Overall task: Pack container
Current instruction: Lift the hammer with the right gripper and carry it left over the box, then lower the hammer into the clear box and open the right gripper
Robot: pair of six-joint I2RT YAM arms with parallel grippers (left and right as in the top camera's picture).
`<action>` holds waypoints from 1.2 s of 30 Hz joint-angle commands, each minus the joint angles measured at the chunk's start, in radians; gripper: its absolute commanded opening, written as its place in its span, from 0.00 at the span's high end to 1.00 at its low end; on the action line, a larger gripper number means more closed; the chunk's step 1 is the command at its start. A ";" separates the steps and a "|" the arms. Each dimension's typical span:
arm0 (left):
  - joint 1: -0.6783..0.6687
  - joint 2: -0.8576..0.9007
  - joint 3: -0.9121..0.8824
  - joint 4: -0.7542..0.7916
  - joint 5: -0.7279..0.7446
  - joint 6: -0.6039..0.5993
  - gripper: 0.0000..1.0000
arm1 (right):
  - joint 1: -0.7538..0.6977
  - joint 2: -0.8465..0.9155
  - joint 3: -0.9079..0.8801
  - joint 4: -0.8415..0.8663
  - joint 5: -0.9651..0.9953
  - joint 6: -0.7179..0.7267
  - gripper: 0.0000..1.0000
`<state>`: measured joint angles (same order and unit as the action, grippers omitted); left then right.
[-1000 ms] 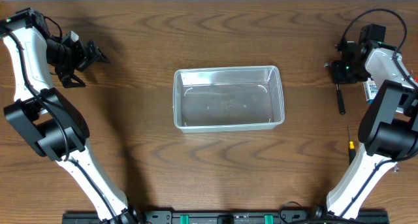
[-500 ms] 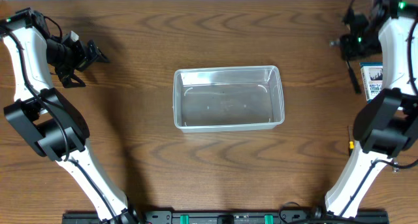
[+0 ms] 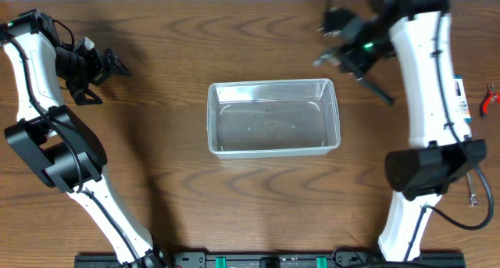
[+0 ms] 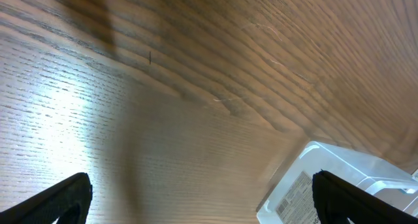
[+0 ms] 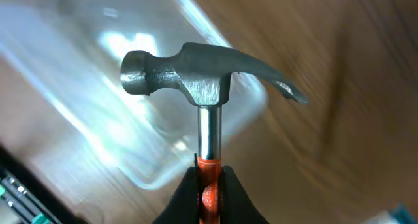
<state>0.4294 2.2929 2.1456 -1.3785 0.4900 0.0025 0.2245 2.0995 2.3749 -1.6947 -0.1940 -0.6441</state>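
The clear plastic container [image 3: 273, 118] stands empty at the table's middle. My right gripper [image 3: 353, 52] is just past its far right corner, shut on a hammer [image 3: 380, 91] with a steel head and an orange-marked handle. In the right wrist view the fingers [image 5: 209, 191] clamp the handle below the head [image 5: 196, 74], with the blurred container [image 5: 91, 93] beneath it. My left gripper [image 3: 100, 68] is open and empty at the far left. In the left wrist view its fingers [image 4: 202, 198] are spread wide over bare wood, with a labelled corner of the container [image 4: 307, 185] at lower right.
A blue-and-white packet [image 3: 461, 96] and red pliers [image 3: 491, 100] lie at the right edge. A small tool [image 3: 473, 194] lies lower at the right edge. Both arms' bases stand at the table's front.
My right arm has lifted the hammer from the right edge and swung it back and left to the container's far right corner. The left arm has not moved.
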 commanded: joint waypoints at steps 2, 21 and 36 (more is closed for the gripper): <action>0.004 -0.026 0.019 0.000 -0.005 -0.001 0.02 | 0.113 -0.024 0.009 -0.003 -0.050 -0.090 0.98; 0.004 -0.026 0.019 0.000 -0.005 -0.001 0.02 | 0.332 -0.016 -0.203 0.188 -0.042 -0.327 0.90; 0.004 -0.026 0.019 0.000 -0.005 -0.001 0.02 | 0.333 -0.016 -0.461 0.326 -0.059 -0.326 0.90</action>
<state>0.4294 2.2929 2.1456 -1.3785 0.4900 0.0025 0.5549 2.0991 1.9453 -1.3777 -0.2260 -0.9546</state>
